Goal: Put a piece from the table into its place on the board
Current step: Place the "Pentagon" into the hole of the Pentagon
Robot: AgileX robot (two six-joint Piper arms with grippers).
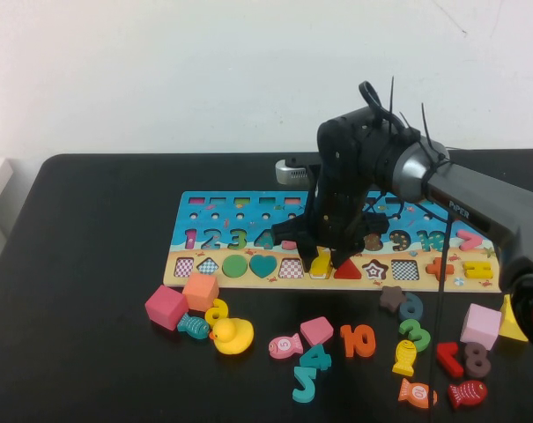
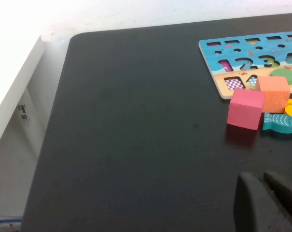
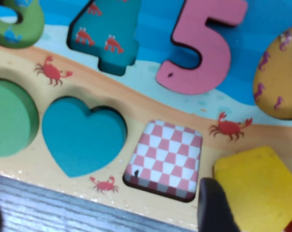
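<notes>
Yellow piece (image 1: 321, 263) under right gripper (image 1: 323, 254), on board (image 1: 248, 204); left gripper (image 2: 266, 203) shut.

The desk (image 1: 81, 229) carries one long wooden puzzle board (image 1: 248, 207), one small flat yellow wooden pentagon (image 1: 321, 263), four foam cubes, one yellow duck (image 1: 232, 336) and five painted wooden fish. There are two end effectors: the right end effector (image 1: 323, 256) over the board, and the left end effector (image 2: 261, 181) over the desk's left part.
</notes>
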